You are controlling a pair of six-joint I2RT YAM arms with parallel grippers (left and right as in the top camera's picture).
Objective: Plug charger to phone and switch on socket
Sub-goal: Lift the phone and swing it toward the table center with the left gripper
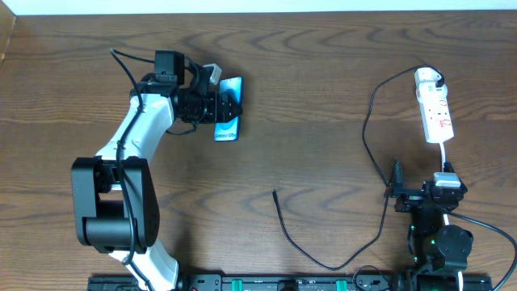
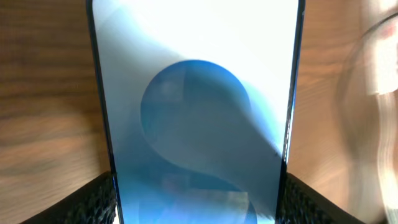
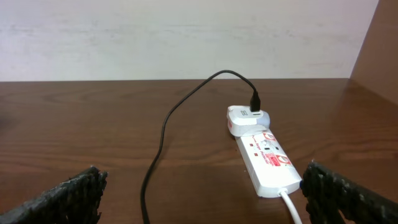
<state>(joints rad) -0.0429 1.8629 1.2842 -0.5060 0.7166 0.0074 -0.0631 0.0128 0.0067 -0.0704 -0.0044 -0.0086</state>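
Left fingers [image 2: 93, 202] grip the phone [image 2: 199, 112]: hold steady. Open, empty right fingers [image 3: 68, 196] should fetch the charger [image 1: 275, 194] tip at its nine o'clock.

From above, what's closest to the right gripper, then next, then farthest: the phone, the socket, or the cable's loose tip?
1. Socket, just ahead of the right gripper.
2. Cable tip, mid-table.
3. Phone, far side, by the left arm.
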